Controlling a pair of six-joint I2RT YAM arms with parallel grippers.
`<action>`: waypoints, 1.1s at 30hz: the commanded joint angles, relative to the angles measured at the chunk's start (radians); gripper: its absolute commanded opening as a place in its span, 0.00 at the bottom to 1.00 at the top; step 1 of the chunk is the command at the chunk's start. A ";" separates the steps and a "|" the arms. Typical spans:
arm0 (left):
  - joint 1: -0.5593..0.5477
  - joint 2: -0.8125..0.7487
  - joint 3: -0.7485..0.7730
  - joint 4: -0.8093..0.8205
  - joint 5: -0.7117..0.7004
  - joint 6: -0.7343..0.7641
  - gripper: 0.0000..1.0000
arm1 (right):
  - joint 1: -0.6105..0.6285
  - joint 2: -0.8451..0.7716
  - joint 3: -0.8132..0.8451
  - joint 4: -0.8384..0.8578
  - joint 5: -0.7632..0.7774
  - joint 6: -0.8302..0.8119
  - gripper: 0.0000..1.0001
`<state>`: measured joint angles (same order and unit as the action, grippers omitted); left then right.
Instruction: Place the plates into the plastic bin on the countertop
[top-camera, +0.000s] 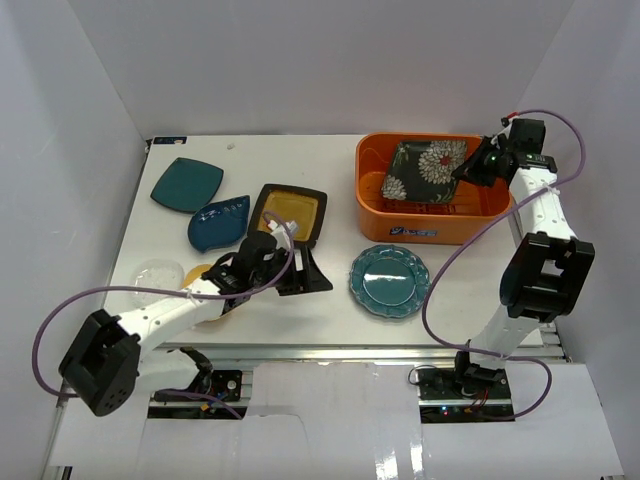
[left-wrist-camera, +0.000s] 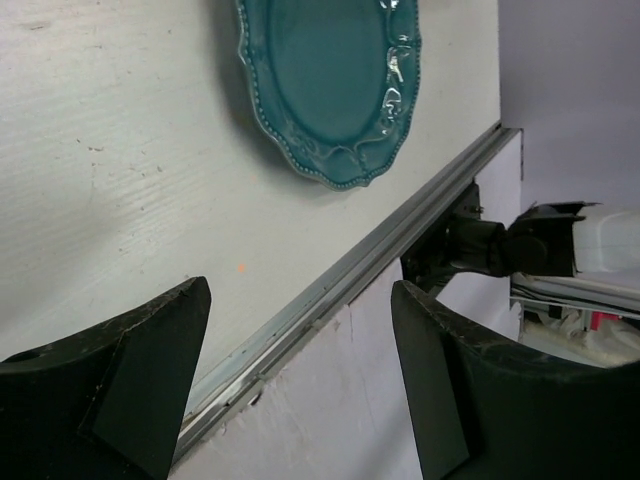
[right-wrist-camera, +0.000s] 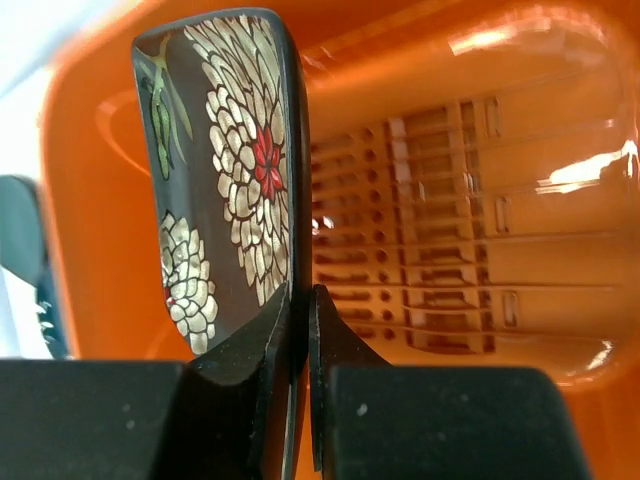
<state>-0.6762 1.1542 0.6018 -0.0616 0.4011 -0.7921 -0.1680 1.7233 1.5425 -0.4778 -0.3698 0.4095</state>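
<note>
My right gripper (top-camera: 470, 168) is shut on the edge of the black floral square plate (top-camera: 425, 168), which hangs tilted over the orange plastic bin (top-camera: 372, 212). In the right wrist view the gripper (right-wrist-camera: 300, 300) pinches that plate (right-wrist-camera: 230, 170) above the bin's slotted floor (right-wrist-camera: 450, 250). My left gripper (top-camera: 308, 272) is open and empty, between the black-rimmed amber square plate (top-camera: 290, 212) and the round scalloped teal plate (top-camera: 389, 281). In the left wrist view the gripper (left-wrist-camera: 300, 370) hangs over the countertop's (top-camera: 330, 170) front edge, with the scalloped plate (left-wrist-camera: 320, 80) ahead.
A dark teal square plate (top-camera: 186, 184) and a small blue plate (top-camera: 220, 222) lie at the back left. A clear plate (top-camera: 158, 274) and a small yellow plate (top-camera: 205, 272), partly under my left arm, lie at the front left. White walls enclose the table.
</note>
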 joint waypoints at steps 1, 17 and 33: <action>-0.052 0.083 0.076 0.054 -0.123 -0.001 0.83 | -0.001 0.018 0.070 0.019 -0.044 -0.044 0.08; -0.157 0.562 0.326 0.121 -0.261 0.002 0.82 | 0.084 0.164 0.056 -0.009 0.262 -0.133 0.47; -0.168 0.777 0.289 0.408 -0.208 -0.084 0.53 | 0.104 -0.273 -0.366 0.381 0.091 0.052 0.90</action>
<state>-0.8387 1.8927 0.9188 0.3317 0.1917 -0.8593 -0.0753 1.5433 1.2114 -0.2489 -0.2203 0.4091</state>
